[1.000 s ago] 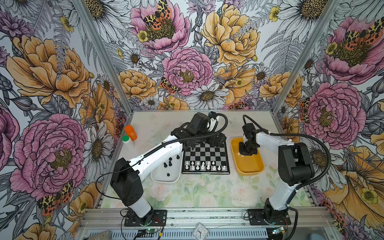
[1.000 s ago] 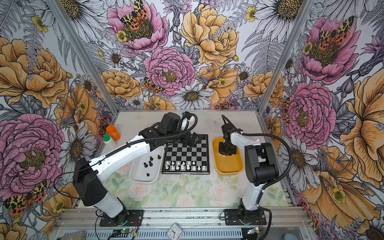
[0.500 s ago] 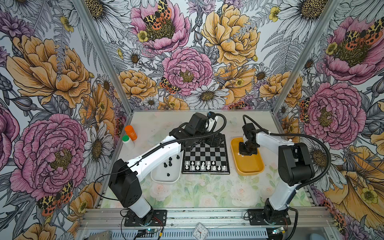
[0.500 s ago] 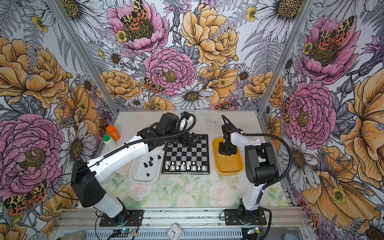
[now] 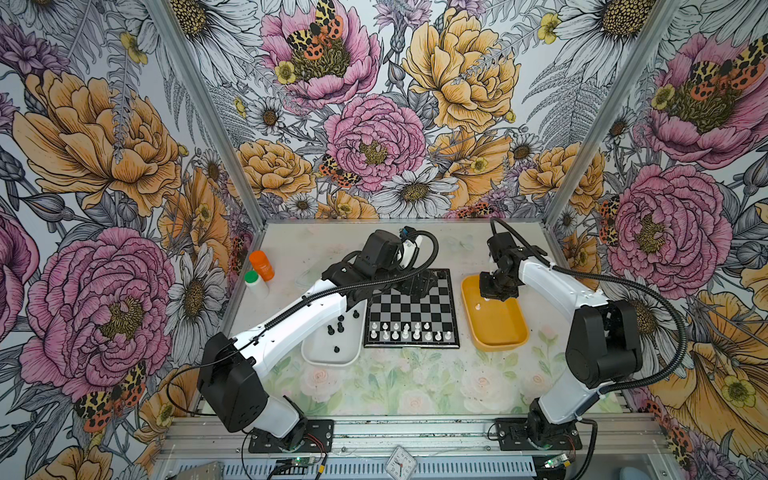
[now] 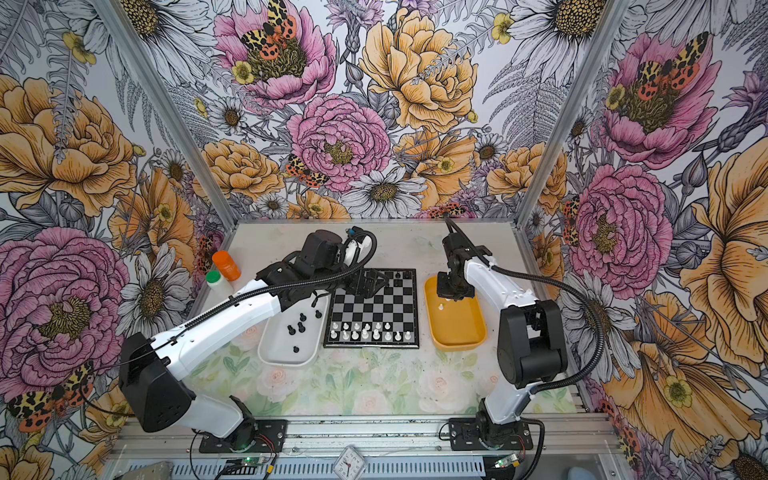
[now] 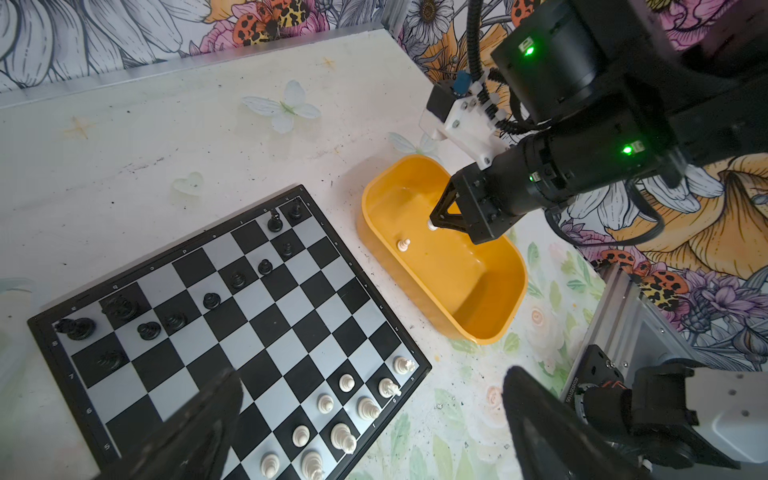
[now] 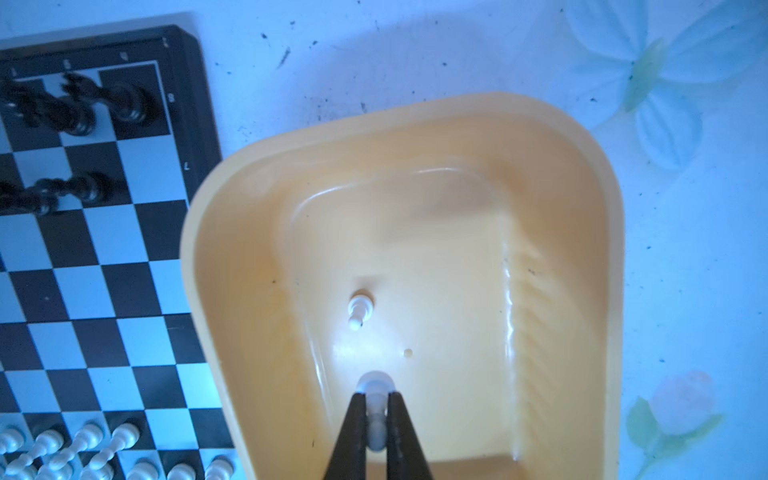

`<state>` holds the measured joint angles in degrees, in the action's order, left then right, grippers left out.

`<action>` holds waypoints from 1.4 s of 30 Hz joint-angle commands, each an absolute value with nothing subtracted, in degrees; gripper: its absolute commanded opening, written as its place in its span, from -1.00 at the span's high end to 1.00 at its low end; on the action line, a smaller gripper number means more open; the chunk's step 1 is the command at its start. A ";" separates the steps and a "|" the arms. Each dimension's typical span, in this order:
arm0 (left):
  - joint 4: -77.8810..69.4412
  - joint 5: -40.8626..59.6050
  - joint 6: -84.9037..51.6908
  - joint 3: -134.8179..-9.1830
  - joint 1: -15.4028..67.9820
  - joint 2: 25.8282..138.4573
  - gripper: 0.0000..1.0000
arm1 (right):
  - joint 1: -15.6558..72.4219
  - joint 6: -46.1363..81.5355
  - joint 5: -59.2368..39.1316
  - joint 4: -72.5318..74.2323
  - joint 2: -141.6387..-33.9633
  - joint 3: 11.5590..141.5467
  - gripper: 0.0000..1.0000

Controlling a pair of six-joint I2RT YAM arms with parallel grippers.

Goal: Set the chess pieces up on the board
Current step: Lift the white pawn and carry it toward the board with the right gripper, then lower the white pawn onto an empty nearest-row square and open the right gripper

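Both top views are bright, evenly lit, bowed at the edges; the right wrist view is blue-tinted, its fingers (image 8: 353, 436) blurred.

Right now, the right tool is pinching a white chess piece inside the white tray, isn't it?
Only the tray colour is wrong. The right tool is pinching a white chess piece inside the yellow tray. The right wrist view shows it clearly.

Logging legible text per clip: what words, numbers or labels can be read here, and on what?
"5", "6", "7", "8": board border, left wrist view.
"f", "g", "h": same border, beside the white pieces.
Too blurred to read: arm joint label.
Too small: clock numerals.
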<state>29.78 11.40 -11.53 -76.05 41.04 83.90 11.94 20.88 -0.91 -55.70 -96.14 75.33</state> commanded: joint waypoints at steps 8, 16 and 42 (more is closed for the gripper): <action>30.15 8.70 -12.04 -65.40 36.65 69.89 -0.98 | 22.68 24.36 1.23 -59.85 -94.70 79.21 0.82; 32.11 8.82 -14.23 -59.66 35.77 61.56 -0.98 | 31.31 27.87 1.71 -59.67 -97.82 80.49 0.82; 38.47 6.95 -16.53 -56.34 35.57 49.76 -0.98 | 38.41 31.00 0.88 -53.00 -106.91 76.08 0.82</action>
<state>37.71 8.16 -15.40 -57.19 35.97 50.54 37.93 30.24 1.17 -54.76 -105.97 76.62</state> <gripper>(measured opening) 0.989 0.097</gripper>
